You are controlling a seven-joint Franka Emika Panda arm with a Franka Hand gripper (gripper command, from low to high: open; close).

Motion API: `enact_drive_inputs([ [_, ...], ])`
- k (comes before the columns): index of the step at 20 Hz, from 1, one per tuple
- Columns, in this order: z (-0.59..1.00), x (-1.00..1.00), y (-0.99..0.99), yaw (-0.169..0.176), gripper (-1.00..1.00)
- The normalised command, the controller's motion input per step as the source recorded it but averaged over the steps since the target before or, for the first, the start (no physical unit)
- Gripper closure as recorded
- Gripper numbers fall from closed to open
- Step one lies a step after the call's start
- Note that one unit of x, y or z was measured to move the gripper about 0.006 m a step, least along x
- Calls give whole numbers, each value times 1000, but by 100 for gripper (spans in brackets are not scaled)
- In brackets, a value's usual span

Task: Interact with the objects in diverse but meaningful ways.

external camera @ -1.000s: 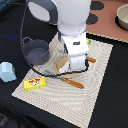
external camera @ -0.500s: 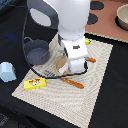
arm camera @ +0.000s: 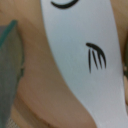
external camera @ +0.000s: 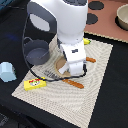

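- The white robot arm (external camera: 67, 35) stands low over the middle of a beige placemat (external camera: 92, 85), and its wrist part covers the gripper completely in the exterior view.
- The fingers are apart.
- The grey-blue two-handled pot (external camera: 36, 52) sits at the mat's edge on the exterior view's left, just beside the arm.
- The flat yellow box with red print (external camera: 35, 83) lies on the near corner of the mat, well apart from the pot.
- The pale blue carton (external camera: 7, 71) stands off the mat on the dark table (external camera: 115, 100), toward the exterior view's left.
- A bit of yellow, maybe the banana (external camera: 86, 41), shows behind the arm on the mat.
- An orange stick-like item (external camera: 76, 83) lies on the mat just in front of the arm.
- The wrist view is very close and blurred: a white curved piece (arm camera: 80, 60) with black drawn lines lies on a tan surface (arm camera: 40, 100), and a grey-green shape (arm camera: 9, 65) is at one border.
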Motion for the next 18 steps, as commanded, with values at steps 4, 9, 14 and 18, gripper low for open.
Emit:
enact_drive_inputs([
  [4,-186,59,0,19,100],
  [9,280,116,51,15,100],
  [14,1000,-19,137,-44,100],
  [18,921,-171,116,-1,100],
])
